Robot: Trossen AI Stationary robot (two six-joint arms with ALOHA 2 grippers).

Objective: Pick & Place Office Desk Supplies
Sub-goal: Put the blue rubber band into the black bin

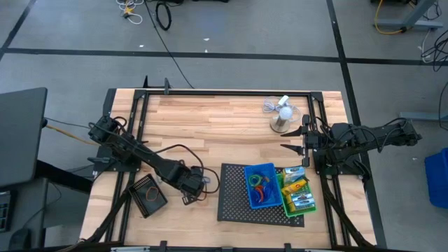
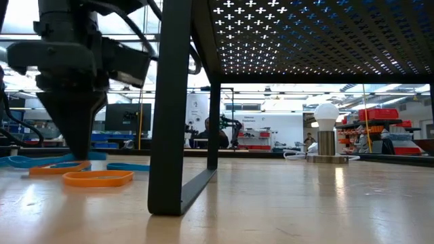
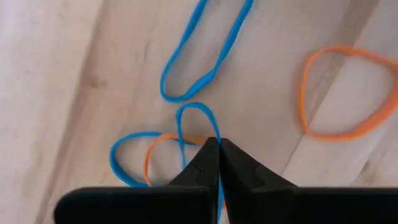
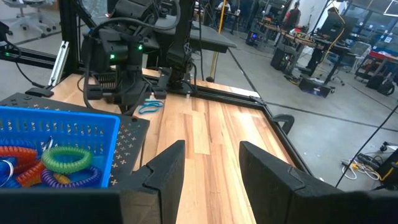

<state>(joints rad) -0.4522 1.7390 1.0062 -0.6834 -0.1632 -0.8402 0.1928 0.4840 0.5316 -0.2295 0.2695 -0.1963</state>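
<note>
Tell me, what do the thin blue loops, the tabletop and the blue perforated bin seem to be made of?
The thin blue loops look like rubber: limp, matte bands lying in uneven curves. The tabletop seems to be wood with a smooth sealed finish: planks with grain lines and a soft sheen. The blue perforated bin is probably moulded plastic: even colour, regular holes.

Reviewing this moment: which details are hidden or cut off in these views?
- High view: the bands under the left end effector are hidden by the arm.
- Left wrist view: the blue rubber band passes behind the shut fingers; its pinched part is unseen.
- Low view: the black mesh tray shows only its underside; its contents are hidden.
</note>
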